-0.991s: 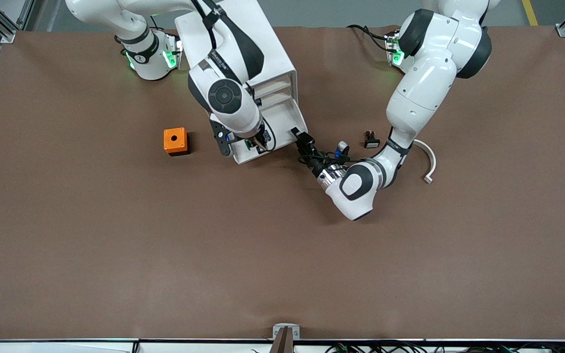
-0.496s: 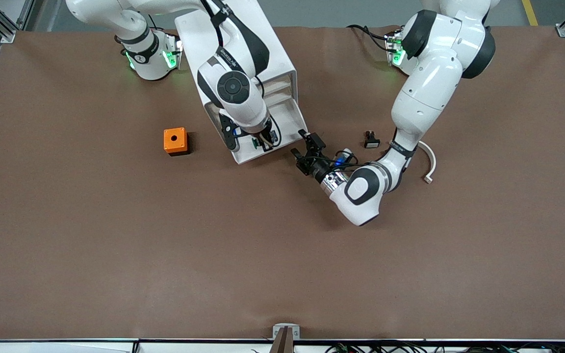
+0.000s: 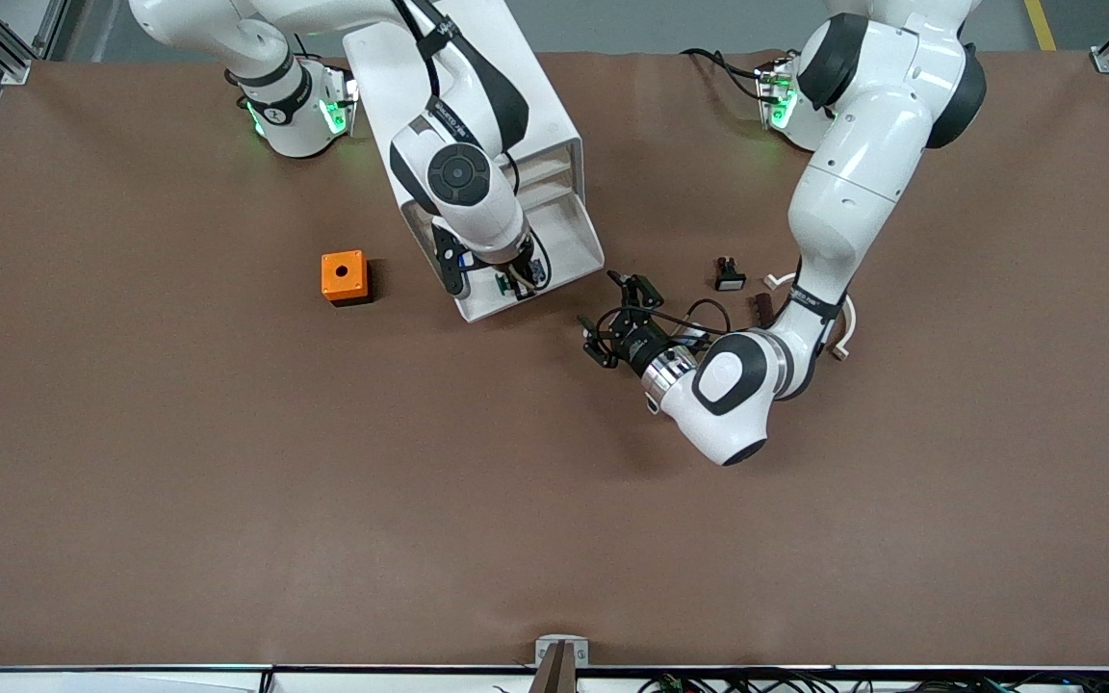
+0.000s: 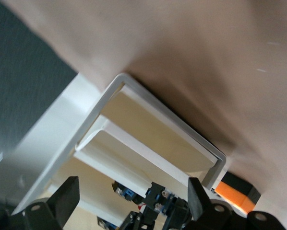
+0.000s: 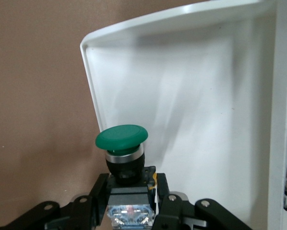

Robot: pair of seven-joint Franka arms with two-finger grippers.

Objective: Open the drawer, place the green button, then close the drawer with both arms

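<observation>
The right gripper [image 3: 513,281] hangs over the pulled-out drawer [image 3: 569,241], its fingers [image 5: 98,194] pinched snugly on the blocky dark body of the button [image 5: 122,148], whose smooth, round green cap sits above the drawer's pale, glossy floor near the rounded lip. In the front view that drawer juts from the white boxy cabinet [image 3: 477,67] toward about five o'clock. The left gripper [image 3: 617,318] sits low over the bare brown mat [image 3: 227,481], at about four o'clock from the drawer's corner, fingers [image 4: 66,199] spread wide with nothing between them. An orange cube [image 3: 345,276] with a round hole lies at the cabinet's seven to eight o'clock.
</observation>
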